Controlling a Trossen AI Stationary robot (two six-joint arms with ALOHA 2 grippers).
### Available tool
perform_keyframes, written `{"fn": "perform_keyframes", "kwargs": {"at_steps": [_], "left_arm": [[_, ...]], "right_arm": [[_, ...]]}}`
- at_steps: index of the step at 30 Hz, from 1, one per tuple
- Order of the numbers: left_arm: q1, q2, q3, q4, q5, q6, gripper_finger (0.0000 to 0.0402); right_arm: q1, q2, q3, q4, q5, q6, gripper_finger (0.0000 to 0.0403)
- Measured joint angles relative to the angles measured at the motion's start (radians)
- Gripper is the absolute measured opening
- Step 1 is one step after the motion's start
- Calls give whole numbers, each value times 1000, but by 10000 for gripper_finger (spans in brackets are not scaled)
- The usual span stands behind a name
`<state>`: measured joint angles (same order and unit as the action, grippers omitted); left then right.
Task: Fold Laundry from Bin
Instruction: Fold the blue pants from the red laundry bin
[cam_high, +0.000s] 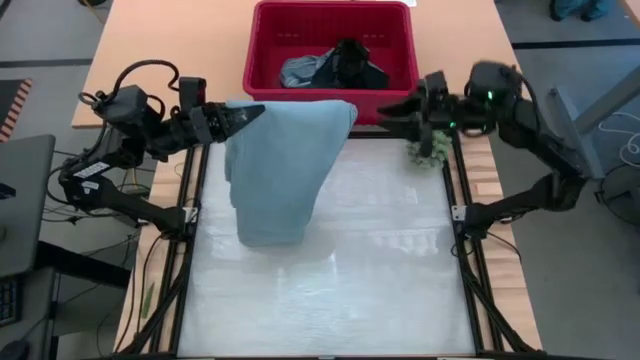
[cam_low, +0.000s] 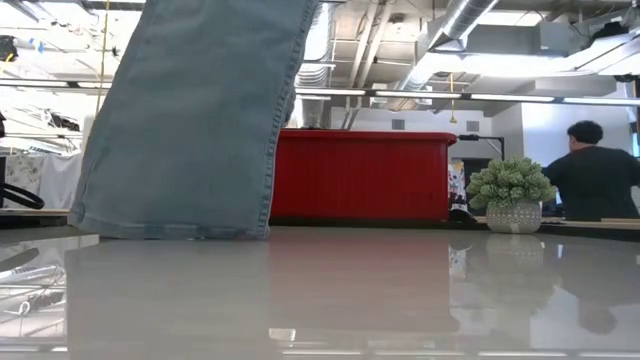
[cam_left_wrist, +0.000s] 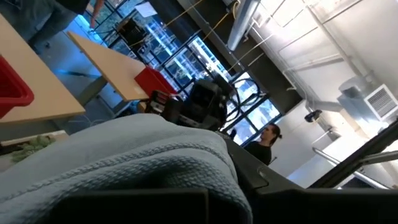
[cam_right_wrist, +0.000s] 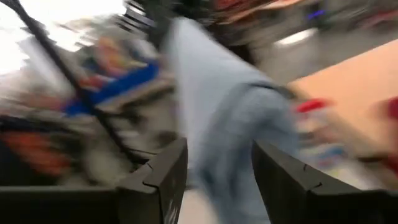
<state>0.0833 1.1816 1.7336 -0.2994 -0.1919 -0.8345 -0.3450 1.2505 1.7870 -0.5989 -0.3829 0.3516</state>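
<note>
One light-blue garment (cam_high: 285, 170) hangs clenched in the left gripper (cam_high: 250, 114) before the bin (cam_high: 333, 45), hem touching the table (cam_high: 400, 270). Right gripper (cam_high: 400, 106) released, nearby. Judged soft, limp, light: grip opposite top corner.

We see the hanging blue garment (cam_high: 285, 165) blocking the mat's (cam_high: 380, 270) left part; bin (cam_high: 330, 20) and plant (cam_high: 430, 150) crowd the far edge.
</note>
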Motion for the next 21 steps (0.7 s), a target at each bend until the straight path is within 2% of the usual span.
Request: {"fn": "perform_keyframes", "kwargs": {"at_steps": [2, 7, 14, 18, 21], "left_arm": [[2, 0, 0, -3, 7, 6, 0], [2, 2, 0, -8, 53, 48, 0], [2, 3, 1, -7, 74, 66, 0], [2, 3, 1, -9, 80, 67, 0], [2, 3, 1, -8, 80, 72, 0]], "right_arm": [[-5, 20, 0, 36, -80, 85, 205], [15, 51, -28, 40, -51, 152, 205], [49, 48, -161, 357, -53, 274, 205], [67, 48, -197, 433, -59, 282, 205], [72, 48, -197, 438, -25, 277, 205]]}}
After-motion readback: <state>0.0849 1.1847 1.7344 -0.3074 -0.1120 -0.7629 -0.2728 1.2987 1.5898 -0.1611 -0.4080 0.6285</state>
